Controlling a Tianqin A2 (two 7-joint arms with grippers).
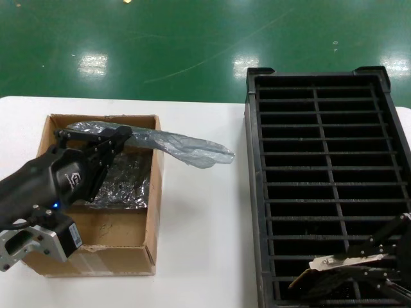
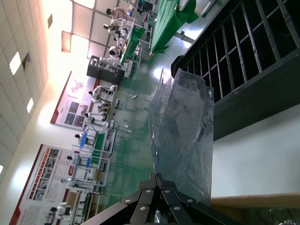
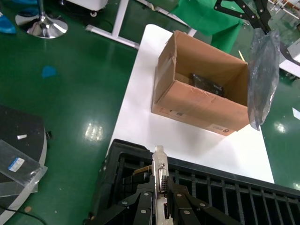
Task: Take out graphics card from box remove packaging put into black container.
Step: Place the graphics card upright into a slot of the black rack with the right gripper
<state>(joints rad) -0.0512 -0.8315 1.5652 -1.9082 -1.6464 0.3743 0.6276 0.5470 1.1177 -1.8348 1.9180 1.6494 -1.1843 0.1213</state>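
Over near end of black container (image 1: 385, 83): our right gripper (image 1: 359, 266) clamped on graphics card (image 1: 337, 263), bracket up. We lower straight into one slot. Left gripper (image 1: 106, 144) pinches empty packaging (image 1: 186, 146) above box (image 1: 122, 256).

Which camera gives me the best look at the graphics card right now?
The right wrist view: the graphics card stands edge-on in the right gripper, bracket ports facing the camera, above the black container. The head view shows its bracket and part of its board, low and partly hidden. The left wrist view shows none of it.
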